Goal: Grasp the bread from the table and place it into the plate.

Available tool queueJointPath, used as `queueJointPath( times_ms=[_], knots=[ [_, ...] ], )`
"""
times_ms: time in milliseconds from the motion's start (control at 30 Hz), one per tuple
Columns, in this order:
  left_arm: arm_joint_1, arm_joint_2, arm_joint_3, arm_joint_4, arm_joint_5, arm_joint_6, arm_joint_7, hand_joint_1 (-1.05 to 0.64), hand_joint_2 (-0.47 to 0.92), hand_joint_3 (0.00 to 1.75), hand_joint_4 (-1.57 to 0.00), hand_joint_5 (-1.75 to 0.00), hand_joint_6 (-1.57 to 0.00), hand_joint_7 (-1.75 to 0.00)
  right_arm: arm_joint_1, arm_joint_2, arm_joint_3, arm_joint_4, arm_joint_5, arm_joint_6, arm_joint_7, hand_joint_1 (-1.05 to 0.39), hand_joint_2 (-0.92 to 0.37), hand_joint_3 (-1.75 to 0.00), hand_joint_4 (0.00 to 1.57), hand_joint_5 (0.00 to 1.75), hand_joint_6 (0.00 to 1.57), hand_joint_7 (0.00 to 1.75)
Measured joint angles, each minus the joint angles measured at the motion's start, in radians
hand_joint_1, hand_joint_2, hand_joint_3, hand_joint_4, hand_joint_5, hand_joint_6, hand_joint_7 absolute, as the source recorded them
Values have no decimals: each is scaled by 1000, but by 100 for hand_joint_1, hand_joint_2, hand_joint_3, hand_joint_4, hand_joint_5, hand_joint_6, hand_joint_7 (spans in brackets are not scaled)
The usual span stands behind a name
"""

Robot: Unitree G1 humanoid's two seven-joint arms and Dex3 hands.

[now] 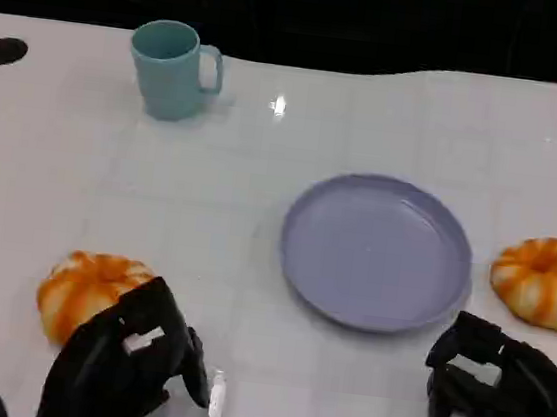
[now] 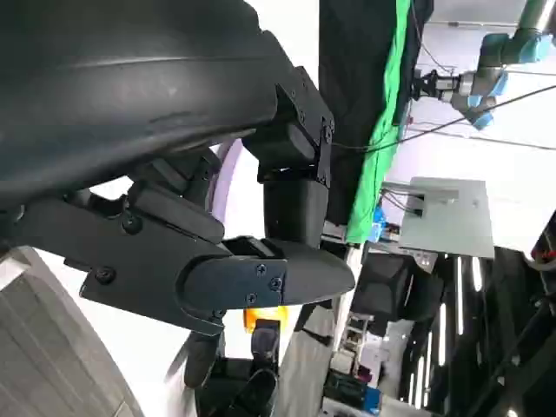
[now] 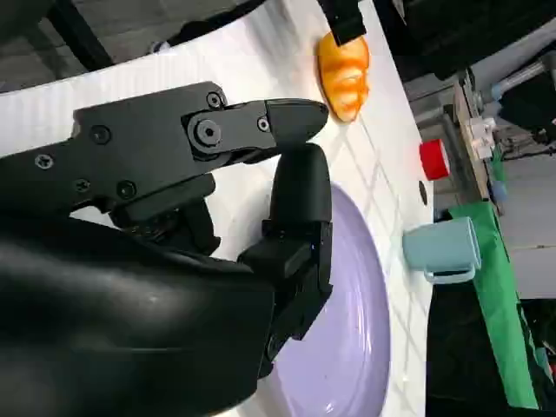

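Observation:
Two round orange breads lie on the white table. The left bread [image 1: 83,289] [image 3: 343,74] sits just beyond my left hand [image 1: 130,361], whose fingers overlap its near edge without holding it. The right bread [image 1: 546,281] lies right of the purple plate [image 1: 374,252], beyond my right hand [image 1: 497,389]. Nothing lies in the plate. In the right wrist view, that hand's fingers [image 3: 295,187] reach out over the table on the plate's near side with nothing between them. The left wrist view shows that hand's fingers [image 2: 261,278] together and a sliver of orange bread [image 2: 261,318] behind them.
A teal mug [image 1: 172,68] [image 3: 445,248] stands at the far left of the table. Two black holes [image 1: 5,50] mark the table's far corners. A small red object [image 3: 432,159] sits off the table's far side. The table's near edge runs just under both hands.

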Motion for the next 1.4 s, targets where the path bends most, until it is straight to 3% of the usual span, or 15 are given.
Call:
queueJointPath(
  times_ms=[933,1267,1400],
  knots=[
    [0,-1,0,-1,-1,4,0,-73,92,47,-82,-175,-59,-170,0,0,1,-16,1,28,-5,-57,-92,-20,71,175,69,147],
    [18,38,-4,-61,190,-88,127,-71,92,56,-65,-175,-50,-171,1,1,3,-18,0,27,-9,-56,-92,-21,71,175,68,146],
    [38,89,-20,-161,326,-87,212,-57,92,47,-58,-156,-56,-111,1,3,5,-16,-1,19,-8,-56,-92,-20,71,175,69,146]
  ],
)
